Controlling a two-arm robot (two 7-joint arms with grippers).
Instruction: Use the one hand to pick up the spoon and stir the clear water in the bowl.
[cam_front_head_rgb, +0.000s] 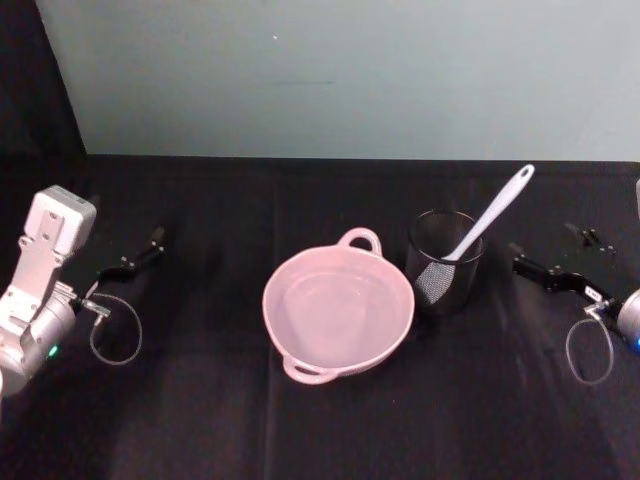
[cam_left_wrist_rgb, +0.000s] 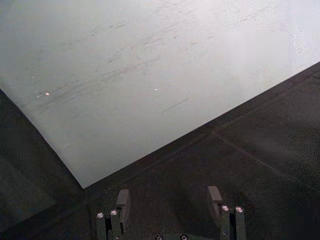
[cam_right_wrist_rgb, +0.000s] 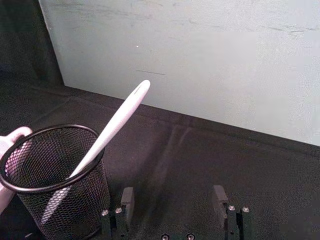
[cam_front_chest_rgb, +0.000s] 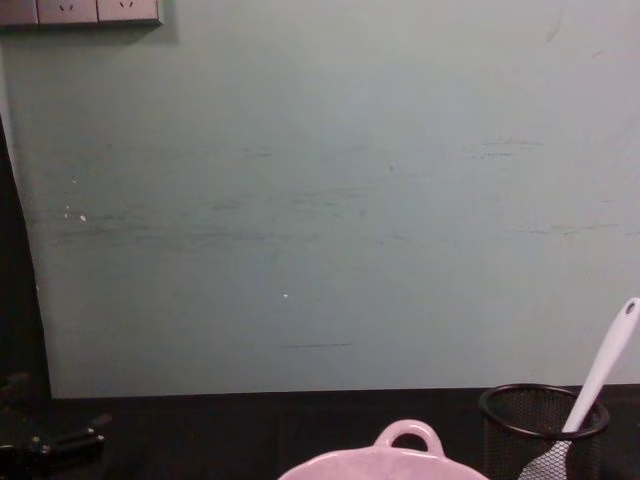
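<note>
The left hand (cam_front_head_rgb: 140, 255) rests released on the black-clothed table (cam_front_head_rgb: 200, 420), well apart from everything. At centre sits the bowl (cam_front_head_rgb: 338, 313) — smooth pale pink, round, holding clear water. Just right of it, the spoon (cam_front_head_rgb: 487, 223) stands tilted in a black wire-mesh cup (cam_front_head_rgb: 445, 262), handle leaning out. It looks light, stiff, slightly slick — best gripped on the upper handle. The right hand (cam_front_head_rgb: 545, 272) waits near, fingers parted, empty.
</note>
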